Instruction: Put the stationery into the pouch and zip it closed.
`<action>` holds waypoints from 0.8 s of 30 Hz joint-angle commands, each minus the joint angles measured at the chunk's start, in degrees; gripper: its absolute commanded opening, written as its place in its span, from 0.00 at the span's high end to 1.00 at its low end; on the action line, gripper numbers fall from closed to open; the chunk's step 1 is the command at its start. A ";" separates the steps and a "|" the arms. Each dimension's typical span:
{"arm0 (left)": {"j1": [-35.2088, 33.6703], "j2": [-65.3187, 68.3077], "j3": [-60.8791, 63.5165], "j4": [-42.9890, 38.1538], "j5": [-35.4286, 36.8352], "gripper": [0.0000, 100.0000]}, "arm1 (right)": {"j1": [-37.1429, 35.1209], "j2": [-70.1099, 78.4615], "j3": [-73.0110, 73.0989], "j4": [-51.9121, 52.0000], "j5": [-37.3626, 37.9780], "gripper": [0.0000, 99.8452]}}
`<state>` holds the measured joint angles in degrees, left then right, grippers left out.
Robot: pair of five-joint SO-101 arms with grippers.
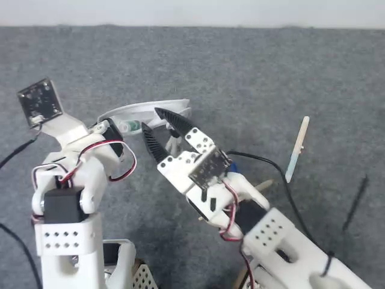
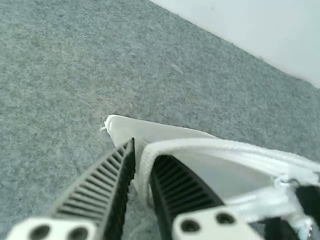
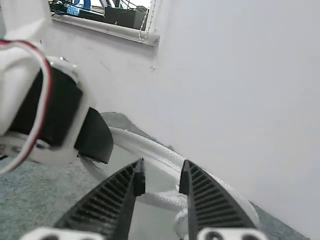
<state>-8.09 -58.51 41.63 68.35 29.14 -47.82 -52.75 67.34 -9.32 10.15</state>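
A white pouch (image 1: 137, 111) lies on the grey carpet, its zippered mouth partly lifted. My left gripper (image 1: 118, 129) is shut on the pouch's rim; in the left wrist view the black fingers (image 2: 117, 175) pinch the white zipper edge (image 2: 200, 146). My right gripper (image 1: 150, 119) hovers open just beside the pouch mouth, with the rim (image 3: 150, 146) seen past its fingertips (image 3: 131, 181). A white and light-blue pen (image 1: 297, 148) lies to the right, and a thin black pen (image 1: 355, 203) farther right. A blue item (image 1: 233, 169) and a beige stick (image 1: 263, 185) peek out beside the right arm.
Grey carpet (image 1: 252, 72) covers the table up to a pale wall (image 1: 192, 12) at the back. The two arms stand close together at the pouch. Cables (image 1: 264, 161) trail from the right arm over the carpet.
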 commanded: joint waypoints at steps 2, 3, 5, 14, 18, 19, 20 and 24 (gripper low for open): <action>-0.09 -0.09 -0.40 -2.02 0.79 0.99 | 0.04 -9.89 -1.32 8.31 0.88 0.90; -0.18 -0.09 -0.40 -2.02 0.79 0.99 | 0.04 -11.21 -1.93 10.42 0.88 0.90; -0.26 -0.09 -0.40 -2.02 0.79 0.99 | 0.04 -13.49 -3.52 15.16 0.79 0.90; 0.00 -0.09 -0.40 -2.02 0.79 0.99 | 0.31 -14.81 -12.57 32.92 -3.08 0.90; 0.00 -0.09 -0.31 -2.02 0.79 0.99 | 1.89 -14.99 -17.93 42.86 -5.63 0.90; 0.00 -0.09 -0.31 -2.02 0.79 0.99 | 2.68 -14.99 -19.43 45.49 -6.59 0.90; 0.00 -0.09 -0.31 -2.02 0.79 0.99 | 3.56 -14.99 -20.92 48.04 -7.65 0.90; 0.00 -0.09 -0.40 -2.02 0.79 0.99 | 6.81 -14.64 -25.58 57.98 -11.52 0.90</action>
<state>-8.09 -58.51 41.63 68.35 29.14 -43.52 -65.23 47.47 42.55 1.19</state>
